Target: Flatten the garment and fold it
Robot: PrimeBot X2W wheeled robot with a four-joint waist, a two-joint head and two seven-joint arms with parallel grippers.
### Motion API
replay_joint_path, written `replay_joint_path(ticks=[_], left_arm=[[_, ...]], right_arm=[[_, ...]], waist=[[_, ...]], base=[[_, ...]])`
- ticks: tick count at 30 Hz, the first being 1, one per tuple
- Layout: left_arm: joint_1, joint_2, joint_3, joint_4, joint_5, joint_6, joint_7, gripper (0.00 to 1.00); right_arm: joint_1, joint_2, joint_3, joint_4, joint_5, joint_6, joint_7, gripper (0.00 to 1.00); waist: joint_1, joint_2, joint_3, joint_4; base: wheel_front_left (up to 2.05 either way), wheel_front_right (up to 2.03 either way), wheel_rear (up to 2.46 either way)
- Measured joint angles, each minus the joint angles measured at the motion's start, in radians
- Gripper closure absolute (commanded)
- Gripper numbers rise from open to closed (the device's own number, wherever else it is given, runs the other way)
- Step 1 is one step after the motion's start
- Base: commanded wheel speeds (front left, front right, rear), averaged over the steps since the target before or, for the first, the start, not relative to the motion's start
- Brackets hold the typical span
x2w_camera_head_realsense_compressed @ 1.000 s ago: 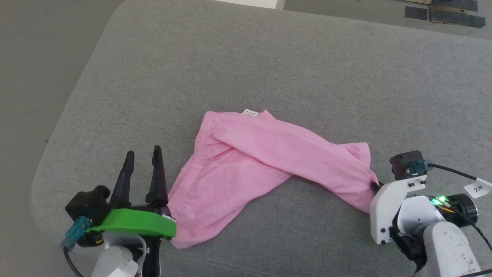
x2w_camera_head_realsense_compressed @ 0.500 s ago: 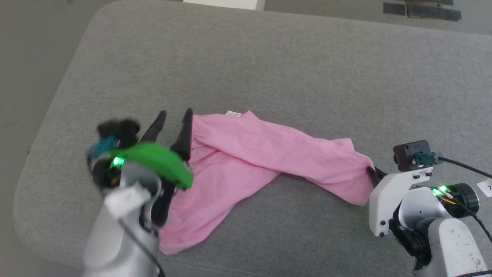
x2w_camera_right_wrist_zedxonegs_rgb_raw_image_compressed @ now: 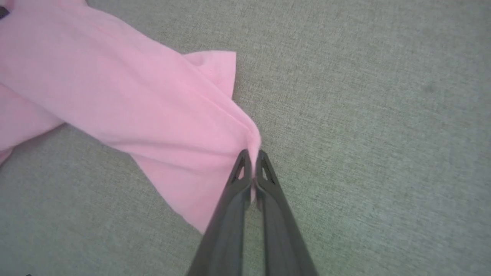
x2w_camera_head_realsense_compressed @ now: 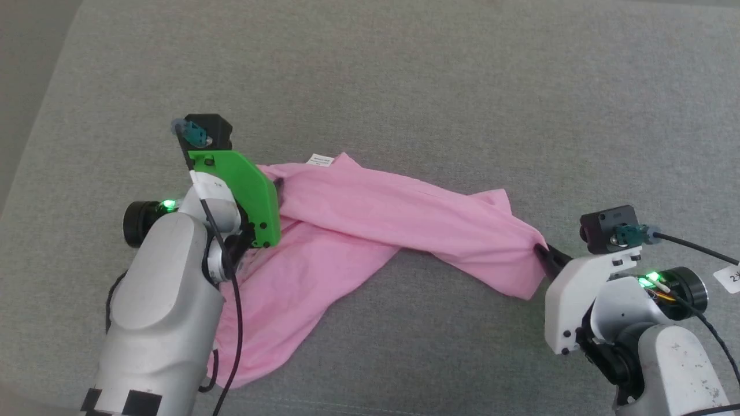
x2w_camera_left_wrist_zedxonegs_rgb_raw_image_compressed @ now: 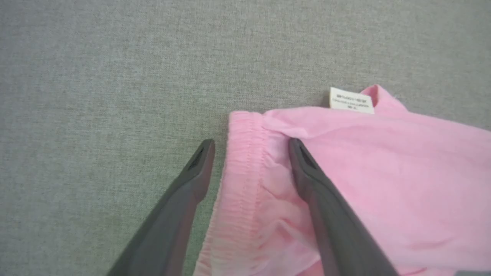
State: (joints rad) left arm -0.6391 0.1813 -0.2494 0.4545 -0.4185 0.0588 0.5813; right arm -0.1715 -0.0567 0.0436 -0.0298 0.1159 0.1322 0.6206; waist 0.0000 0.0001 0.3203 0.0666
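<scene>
Flattening step, not folding yet: garment (x2w_camera_head_realsense_compressed: 370, 214) sits mid-way across the grey padded surface (x2w_camera_head_realsense_compressed: 404, 69), twisted, one leg crossed over the other. Its waistband (x2w_camera_left_wrist_zedxonegs_rgb_raw_image_compressed: 241, 184) is bunched at the robot's left, and the white care tag (x2w_camera_left_wrist_zedxonegs_rgb_raw_image_compressed: 351, 100) pokes out at the far edge. At the robot's right the right jaws are pressed fully together, pinching a thin fold of fabric by the cuff (x2w_camera_right_wrist_zedxonegs_rgb_raw_image_compressed: 218, 69); the cloth puckers into the tips in the right wrist view. At the other end the left jaws are spread wide with nothing in them, straddling the waistband corner: one finger (x2w_camera_left_wrist_zedxonegs_rgb_raw_image_compressed: 190, 180) over bare upholstery, the other (x2w_camera_left_wrist_zedxonegs_rgb_raw_image_compressed: 312, 184) over pink cloth. My read: left is lined up for a grab on the elastic. Next move should be to drop, close on the band, then pull the arms apart to tension the cloth and undo the twist. That needs both layers of the band caught, and fabric this thin makes a one-layer grab likely. The right pinch is small and could slip under tension. The second leg (x2w_camera_head_realsense_compressed: 277, 312) trails toward the near edge and probably needs its own pass before any fold.
</scene>
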Motion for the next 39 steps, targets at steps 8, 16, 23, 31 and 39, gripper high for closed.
replay_joint_path(ticks=[8, 16, 23, 31, 39], left_arm=[[-0.001, 0.002, -0.002, 0.034, -0.003, 0.003, -0.039, 1.0], [0.002, -0.027, 0.042, 0.02, -0.073, -0.037, -0.141, 1.0], [-0.032, -0.045, 0.098, -0.104, -0.179, -0.095, -0.171, 1.0], [-0.211, 0.008, 0.109, -0.17, -0.152, -0.106, -0.195, 1.0], [-0.477, 0.051, 0.11, -0.092, -0.085, -0.078, -0.205, 1.0]], right_arm=[[0.0, -0.003, -0.006, -0.011, 0.0, 0.0, 0.0, 1.0], [0.007, -0.009, -0.028, -0.014, 0.004, 0.0, -0.025, 1.0], [-0.079, -0.053, -0.083, -0.035, 0.127, 0.0, -0.051, 1.0], [-0.38, -0.176, -0.063, -0.036, 0.269, 0.0, 0.009, 1.0], [-0.822, -0.252, 0.054, 0.132, 0.219, 0.0, -0.026, 1.0]], waist=[[0.0, -0.0001, 0.017, -0.012], [0.0, 0.0, -0.018, -0.001], [0.0, 0.0, -0.091, 0.007], [0.0, 0.0, -0.124, -0.025], [0.0, 0.0, -0.045, -0.061]], base=[[0.0, 0.0, 0.0], [0.0, 0.0, 0.0], [0.0, 0.0, 0.0], [0.0, 0.0, 0.0], [0.0, 0.0, 0.0]])
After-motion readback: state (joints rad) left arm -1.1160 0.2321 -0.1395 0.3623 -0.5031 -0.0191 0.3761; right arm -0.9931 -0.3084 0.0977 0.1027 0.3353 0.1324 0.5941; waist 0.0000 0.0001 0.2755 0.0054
